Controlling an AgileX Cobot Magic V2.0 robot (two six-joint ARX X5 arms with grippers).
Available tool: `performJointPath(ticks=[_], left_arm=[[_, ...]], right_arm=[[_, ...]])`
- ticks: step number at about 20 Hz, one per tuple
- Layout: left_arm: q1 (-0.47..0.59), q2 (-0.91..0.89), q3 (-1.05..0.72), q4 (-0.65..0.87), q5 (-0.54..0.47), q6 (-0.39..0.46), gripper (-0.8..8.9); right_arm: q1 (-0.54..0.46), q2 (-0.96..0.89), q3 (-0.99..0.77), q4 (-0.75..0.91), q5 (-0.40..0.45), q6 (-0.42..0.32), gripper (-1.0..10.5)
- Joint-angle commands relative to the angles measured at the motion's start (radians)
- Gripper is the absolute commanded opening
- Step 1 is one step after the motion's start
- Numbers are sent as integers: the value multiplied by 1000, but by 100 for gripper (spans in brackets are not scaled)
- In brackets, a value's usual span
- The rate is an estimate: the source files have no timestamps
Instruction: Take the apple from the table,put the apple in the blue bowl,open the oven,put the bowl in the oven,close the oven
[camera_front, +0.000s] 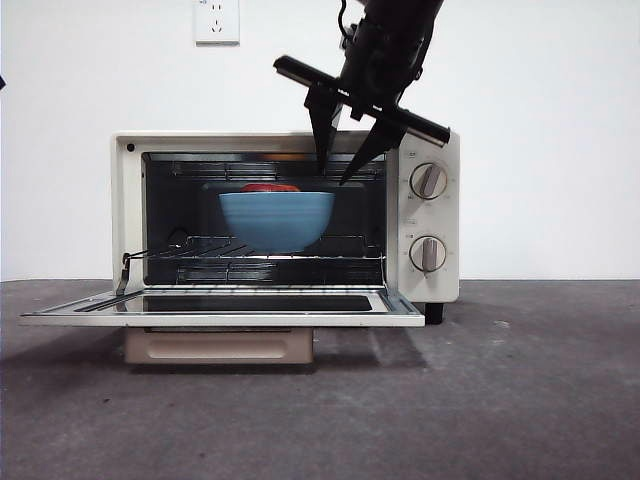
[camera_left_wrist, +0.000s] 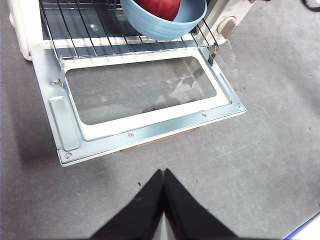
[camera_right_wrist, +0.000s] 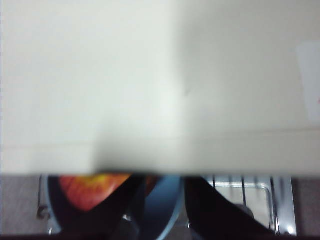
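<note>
White wall with a socket (camera_front: 217, 21) stands behind the dark grey table (camera_front: 500, 400), where the cream oven (camera_front: 430, 215) sits with its door (camera_front: 225, 305) dropped flat and open. Inside, on the wire rack (camera_front: 200, 247), rests the blue bowl (camera_front: 277, 220), and the apple (camera_front: 270, 187) lies in it, its red top just showing over the rim. My right gripper (camera_front: 337, 170) hangs at the top of the oven opening, just above the bowl's right rim; its jaws are spread apart, and in the right wrist view the bowl's rim (camera_right_wrist: 162, 210) runs between them, with the apple (camera_right_wrist: 90, 190) just beside. My left gripper (camera_left_wrist: 163, 175) hovers over the bare table in front of the open door, well apart from the bowl (camera_left_wrist: 165, 25), its jaws pressed together on nothing.
</note>
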Motion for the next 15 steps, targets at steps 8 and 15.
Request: performJointPath(ticks=[8,15], left_arm=[[84,109,4,143,-1,6,6],[301,388,4,315,167,-11,6]], right_arm=[[141,-270,27,-232,61,-499,125],[259,-403,-1,-390,142,-596,149]])
